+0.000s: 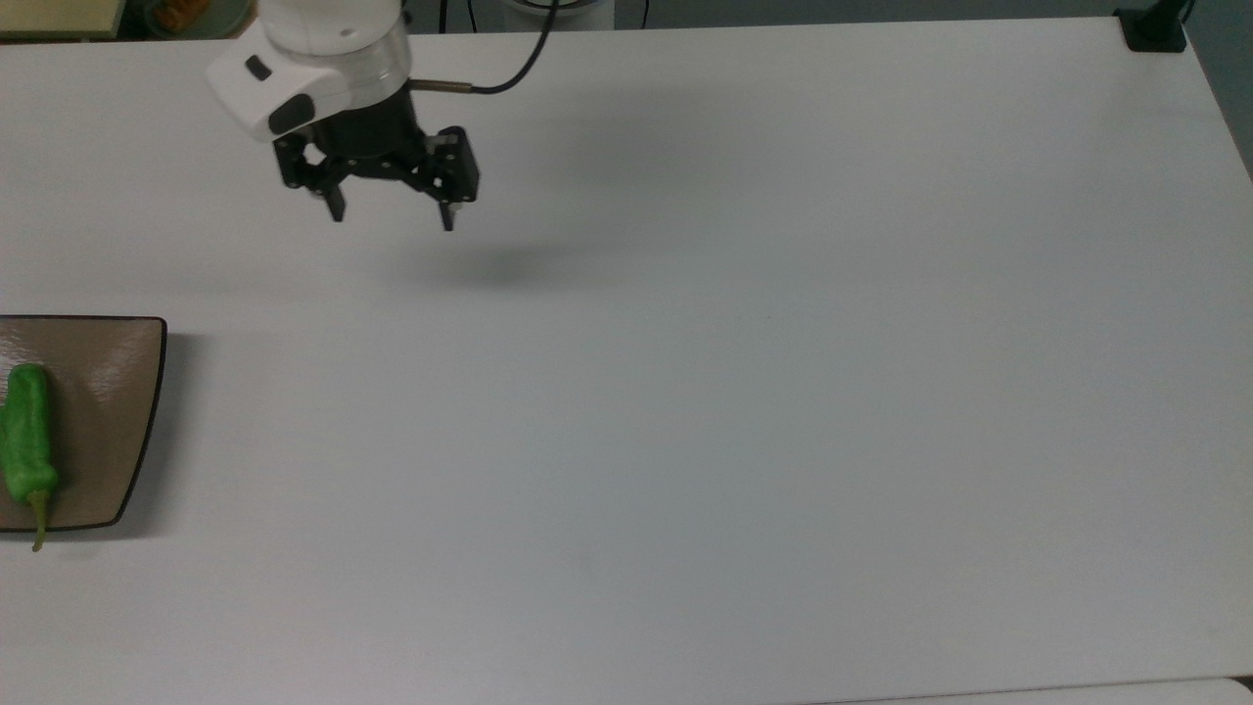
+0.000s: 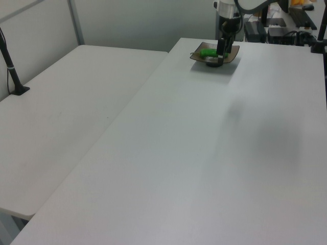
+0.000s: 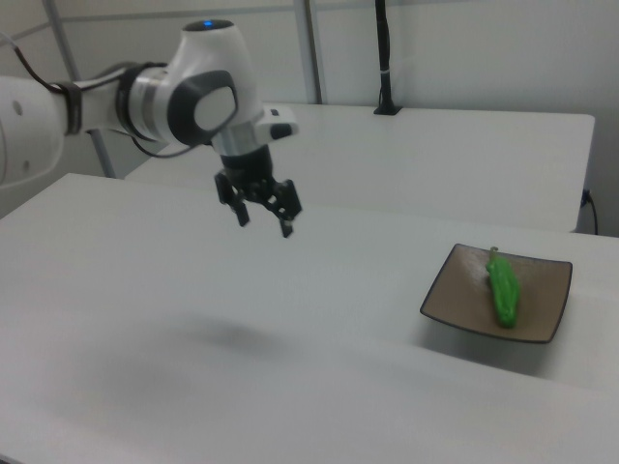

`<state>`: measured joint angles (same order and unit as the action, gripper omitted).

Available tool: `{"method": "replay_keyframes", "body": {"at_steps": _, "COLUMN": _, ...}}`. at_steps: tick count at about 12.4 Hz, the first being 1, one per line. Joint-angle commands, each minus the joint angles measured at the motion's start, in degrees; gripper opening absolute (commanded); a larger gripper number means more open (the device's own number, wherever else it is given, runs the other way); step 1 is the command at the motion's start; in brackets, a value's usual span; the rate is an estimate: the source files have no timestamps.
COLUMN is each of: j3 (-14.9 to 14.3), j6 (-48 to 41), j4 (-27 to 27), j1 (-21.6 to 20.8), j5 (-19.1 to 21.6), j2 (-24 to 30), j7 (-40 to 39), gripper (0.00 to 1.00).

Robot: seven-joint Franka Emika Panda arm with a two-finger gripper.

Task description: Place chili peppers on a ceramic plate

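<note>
Above the bare white table (image 1: 744, 392), well off the surface and w/ its shadow a bit below it in the top view, the gripper (image 1: 392, 217) hangs empty, fingers spread apart and pointing down, nothing between them. That open, raised pose fits an arm w/ no load to carry: judging by the layout, the placing step looks done. Out from there, towards the top view's left edge, sits the ceramic plate (image 1: 108, 411), well apart from the gripper, partly cut off by the frame. The chili pepper (image 1: 26, 431) lies lengthwise on it, body resting on the glaze, thin stem poking over the near rim. In the right view the pepper (image 3: 503, 288) lies along the middle of the plate (image 3: 455, 290), i.e. settled flat, not propped, so it likely won't roll. In the left view the arm stands in front of the plate (image 2: 232, 53).
</note>
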<state>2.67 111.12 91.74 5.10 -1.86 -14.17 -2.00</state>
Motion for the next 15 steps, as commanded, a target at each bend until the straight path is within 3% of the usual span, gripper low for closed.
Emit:
{"method": "replay_keyframes", "body": {"at_steps": 1, "j3": -1.79, "j6": -5.47, "j4": -0.34, "j1": -5.17, "j5": 4.40, "j2": 3.61, "j7": 4.29, "gripper": 1.00}}
{"method": "replay_keyframes", "body": {"at_steps": 5, "j3": -2.23, "j6": -7.75, "j4": 0.19, "j1": -6.77, "j5": 4.49, "j2": 5.46, "j7": 4.54, "gripper": 1.00}}
{"method": "replay_keyframes", "body": {"at_steps": 15, "j3": -3.38, "j6": -6.70, "j4": 9.32, "j1": -7.30, "j5": 3.70, "j2": 14.42, "j7": 3.67, "gripper": 1.00}}
